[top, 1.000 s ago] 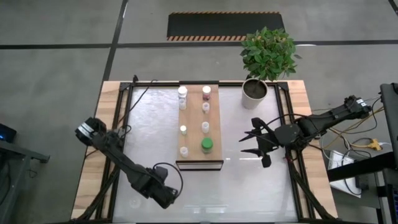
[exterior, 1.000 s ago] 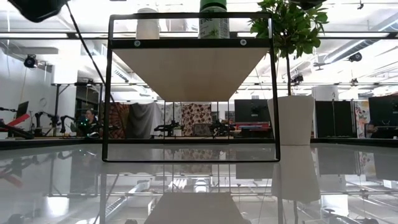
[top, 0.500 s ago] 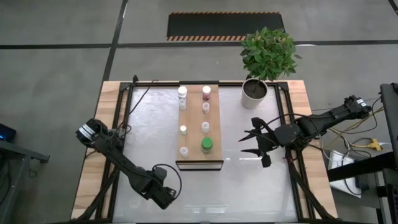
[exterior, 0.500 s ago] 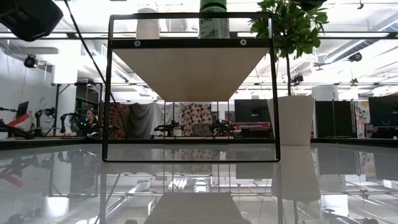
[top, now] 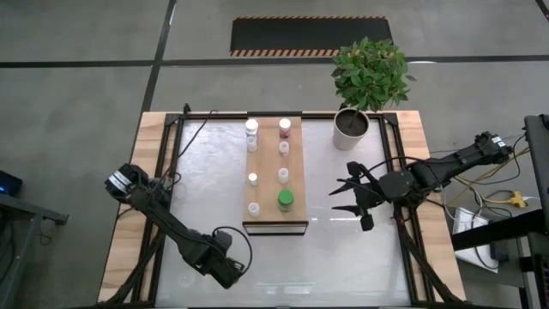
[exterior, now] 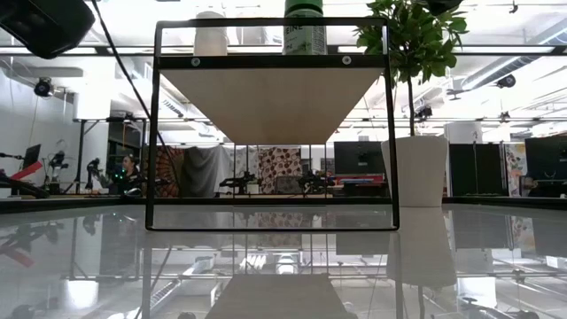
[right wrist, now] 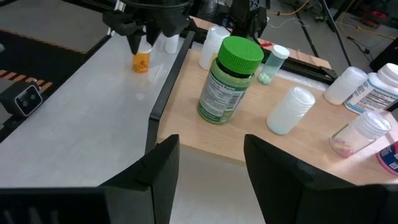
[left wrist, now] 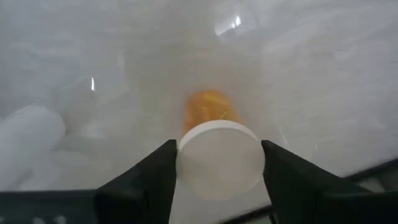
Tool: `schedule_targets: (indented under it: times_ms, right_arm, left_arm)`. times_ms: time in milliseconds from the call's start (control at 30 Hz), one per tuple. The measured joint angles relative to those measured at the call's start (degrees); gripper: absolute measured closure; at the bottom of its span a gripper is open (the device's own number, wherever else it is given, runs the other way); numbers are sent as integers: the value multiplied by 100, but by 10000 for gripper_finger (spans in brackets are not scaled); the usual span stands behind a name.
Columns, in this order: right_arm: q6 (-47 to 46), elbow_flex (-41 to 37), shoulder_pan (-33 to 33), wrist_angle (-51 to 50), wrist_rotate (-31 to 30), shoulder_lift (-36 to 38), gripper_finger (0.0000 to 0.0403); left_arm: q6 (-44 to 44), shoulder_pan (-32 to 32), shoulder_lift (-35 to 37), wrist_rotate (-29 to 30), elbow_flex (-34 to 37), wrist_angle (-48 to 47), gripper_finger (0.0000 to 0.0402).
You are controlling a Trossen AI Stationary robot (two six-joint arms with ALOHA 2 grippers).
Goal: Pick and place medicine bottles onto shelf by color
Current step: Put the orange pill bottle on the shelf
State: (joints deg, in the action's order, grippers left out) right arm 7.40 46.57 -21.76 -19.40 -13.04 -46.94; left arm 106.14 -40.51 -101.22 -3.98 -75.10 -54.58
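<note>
A small orange bottle with a white cap stands upright near the table's near left corner; it also shows in the right wrist view as the orange bottle. My left gripper is over it, shut on its cap. My right gripper is open and waits to the right of the shelf, touching nothing. On the light-wood shelf stand several white bottles, a maroon one and a green-capped one. My left gripper pinches the orange bottle's white cap between its two fingers, one on either side of the cap's rim. The fingers come from above, pointing down. The bottle is upright below them; whether its base is on the table I cannot tell.
A white bottle stands on the table close beside the orange one. A potted plant stands at the far right, next to the shelf. The shelf sits raised on a black frame. Black rails run along the table's edges.
My left arm has come down a little near the table's near left corner. My right arm has kept still.
</note>
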Motion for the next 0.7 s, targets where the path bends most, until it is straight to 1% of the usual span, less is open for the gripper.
schedule_targets:
  times_ms: [200, 333, 467, 567, 700]
  right_arm:
    - [2, 2, 0, 0, 0, 0, 232]
    - [7, 4, 0, 1, -2, 0, 232]
    - [7, 4, 0, 2, -2, 0, 232]
    - [8, 4, 0, 2, -3, 0, 232]
    - [19, 4, 2, 31, -4, 0, 232]
  left_arm:
    - [-481, 40, 254, -664, -308, 0, 217]
    - [-1132, 72, 356, -1058, -803, 3, 216]
    - [-1459, 199, 372, -2008, -1443, -38, 215]
    - [-1724, 302, 372, -2398, -1888, -439, 214]
    - [-2302, 441, 370, -2702, -2488, -1412, 214]
